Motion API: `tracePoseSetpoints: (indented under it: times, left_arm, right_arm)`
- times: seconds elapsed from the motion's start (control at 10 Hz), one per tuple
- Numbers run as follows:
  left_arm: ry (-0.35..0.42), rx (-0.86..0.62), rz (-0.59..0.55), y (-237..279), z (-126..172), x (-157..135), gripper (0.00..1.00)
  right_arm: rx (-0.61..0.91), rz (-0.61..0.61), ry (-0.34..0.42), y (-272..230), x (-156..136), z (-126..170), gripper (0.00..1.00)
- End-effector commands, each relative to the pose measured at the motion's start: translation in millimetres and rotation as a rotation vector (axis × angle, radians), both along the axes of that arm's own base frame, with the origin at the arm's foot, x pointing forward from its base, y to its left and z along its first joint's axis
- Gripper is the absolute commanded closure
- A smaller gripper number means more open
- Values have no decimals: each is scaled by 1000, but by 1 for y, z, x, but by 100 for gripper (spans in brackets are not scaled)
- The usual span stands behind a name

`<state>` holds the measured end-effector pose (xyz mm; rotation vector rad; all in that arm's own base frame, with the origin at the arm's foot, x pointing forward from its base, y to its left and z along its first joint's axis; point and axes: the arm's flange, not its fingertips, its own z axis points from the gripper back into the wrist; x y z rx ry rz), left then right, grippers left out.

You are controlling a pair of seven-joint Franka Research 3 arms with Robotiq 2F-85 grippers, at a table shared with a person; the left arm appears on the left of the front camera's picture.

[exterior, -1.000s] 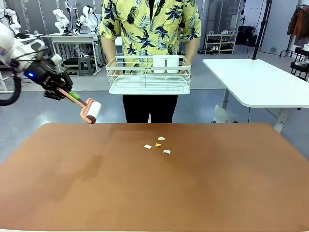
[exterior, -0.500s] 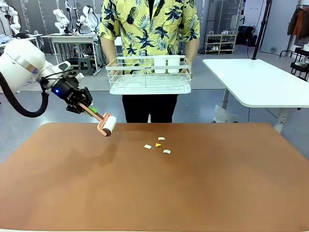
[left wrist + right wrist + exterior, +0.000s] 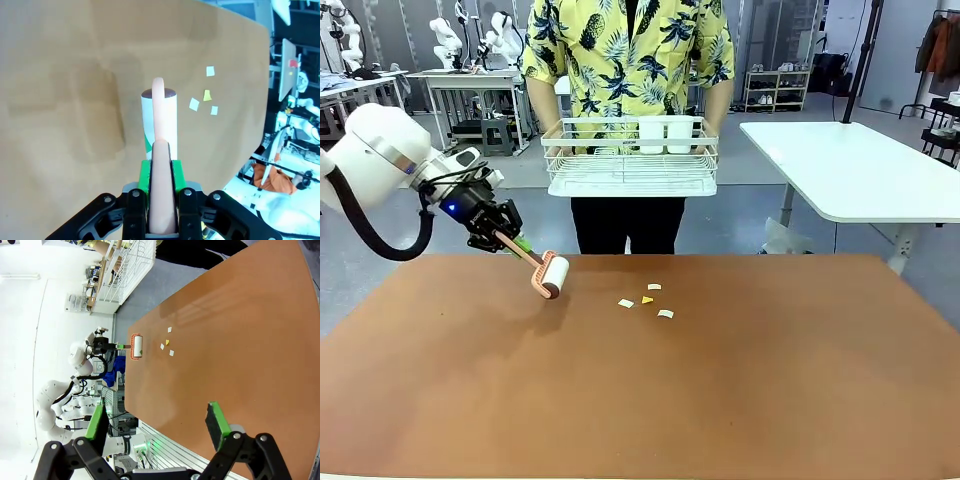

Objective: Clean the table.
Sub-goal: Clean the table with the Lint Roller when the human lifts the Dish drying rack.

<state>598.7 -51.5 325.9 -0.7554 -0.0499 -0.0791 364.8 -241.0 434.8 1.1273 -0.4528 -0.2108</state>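
Table (image 3: 720, 400) seemingly beneath left end effector (image 3: 506, 240)

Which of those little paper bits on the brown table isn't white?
The yellow scrap in the middle of the cluster; the three scraps around it are white.

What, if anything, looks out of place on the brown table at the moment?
Four small paper scraps, three white and one yellow, lie scattered toward the far middle of the table, like litter on its smooth top. The left tool holds a lint roller just left of them.
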Motion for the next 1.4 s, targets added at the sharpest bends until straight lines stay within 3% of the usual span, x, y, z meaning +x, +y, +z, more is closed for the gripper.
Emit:
tracePoseSetpoints:
  times: [0.0, 0.4, 0.8, 1.1, 1.3]
  left_arm:
    - [-23, -13, 48, -9, 4, -24, 79]
    - [-11, -39, 81, -10, -24, -21, 79]
    - [4, -70, 25, -12, -46, -19, 79]
    - [58, -66, 18, -9, -52, -17, 79]
    - [35, -47, 35, -12, -46, -20, 79]
  right_arm:
    - [8, 6, -12, 0, -3, 2, 0]
    - [8, 6, -12, 0, -3, 2, 0]
    - [8, 6, -12, 0, -3, 2, 0]
    - [8, 6, -12, 0, -3, 2, 0]
    - [8, 6, -12, 0, -3, 2, 0]
